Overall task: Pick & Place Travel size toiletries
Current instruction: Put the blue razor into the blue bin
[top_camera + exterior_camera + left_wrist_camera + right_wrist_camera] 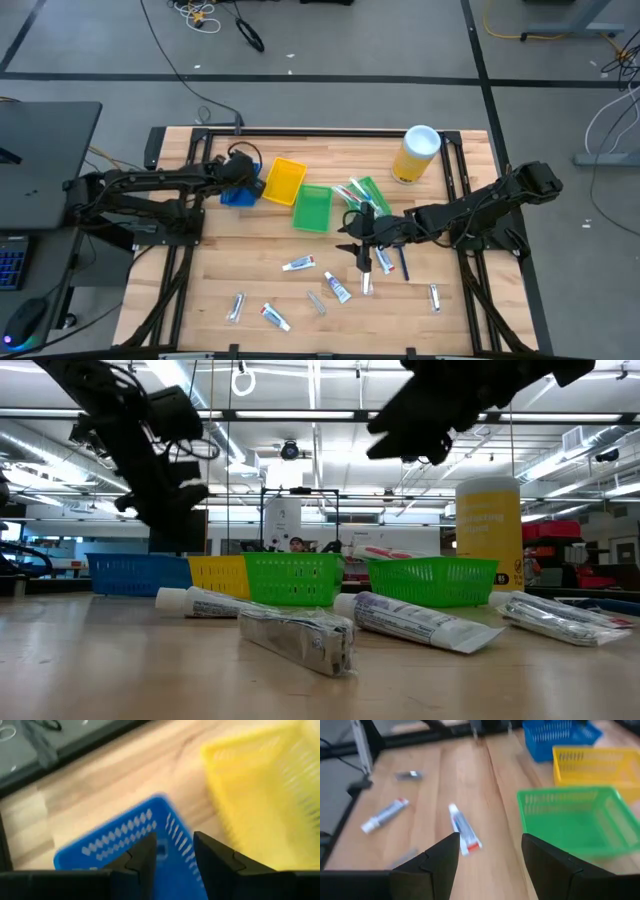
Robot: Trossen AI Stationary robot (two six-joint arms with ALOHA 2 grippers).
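Grey workshop floor with loose cables surrounds the wooden bench, seen first from above. Along its far half sit a blue bin, a yellow bin, a green bin and a second green bin holding a few items, with a yellow canister beyond them. The toiletries lie scattered on the near half: a toothpaste tube, another, one more, and small silvery tubes near the front edge. The right hand hangs above the middle of this scatter, probably placed there to choose a piece. The left hand is over the blue bin, away from the loose items.

From bench height, a silvery tube lies nearest, a white tube just behind it, and the bins line up in the background. Both arms show only as dark shapes overhead, so nothing is being touched at this level.

At the left wrist, that hand's fingers stand a narrow gap apart with nothing between them, directly above the blue bin's rim, the yellow bin beside it.

At the right wrist, the fingers are spread wide and empty, and a toothpaste tube lies on the wood just ahead of the gap, with another farther off. That alignment alone doesn't make this tube the target, and it is not gripped.
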